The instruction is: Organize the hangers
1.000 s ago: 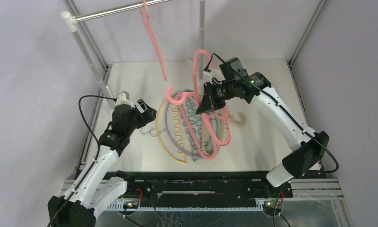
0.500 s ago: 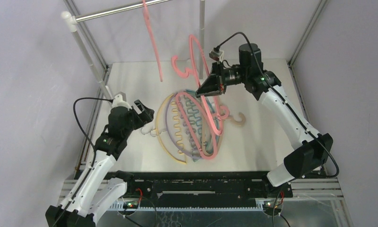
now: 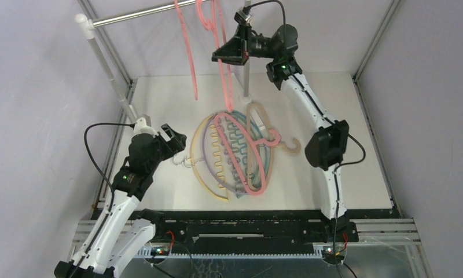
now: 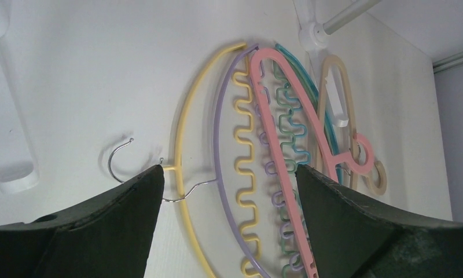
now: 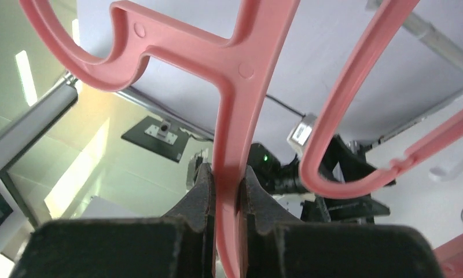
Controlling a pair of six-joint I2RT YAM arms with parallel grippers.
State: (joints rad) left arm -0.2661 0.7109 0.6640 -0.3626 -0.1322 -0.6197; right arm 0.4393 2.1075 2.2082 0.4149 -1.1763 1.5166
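The right pincer (image 3: 228, 53), seen from above, is raised past the far edge of the surface (image 3: 345, 174) and clamped on the held pink hanger (image 3: 224, 81). That hanger's hook is up by the silver rail (image 3: 142, 13); whether it rests on the rail I cannot tell. Its lower end hangs above the far part of the surface. A second pink hanger (image 3: 187, 49) hangs from the rail just to its left. The left pincer (image 3: 177, 139) is well above the left part of the surface, jaws apart, holding nothing. Beside it the pile of hangers (image 3: 235, 153) lies mid-surface, overlapping

From the left wrist the pincer's two dark fingers (image 4: 102, 220) stand wide apart above the surface. Between them lie the yellow hanger (image 4: 186, 127), the lavender hanger (image 4: 217, 133) with its wavy bar, the flat pink hanger (image 4: 287, 121) across both, the teal hanger (image 4: 298, 63) and the tan hanger (image 4: 339, 75) behind it. Two thin metal hooks (image 4: 116, 162) point toward the left finger

From the right wrist the fingers (image 5: 200, 191) press together on the held hanger's side arm, past where the hook's stem joins it, with the second pink hanger curving at the right
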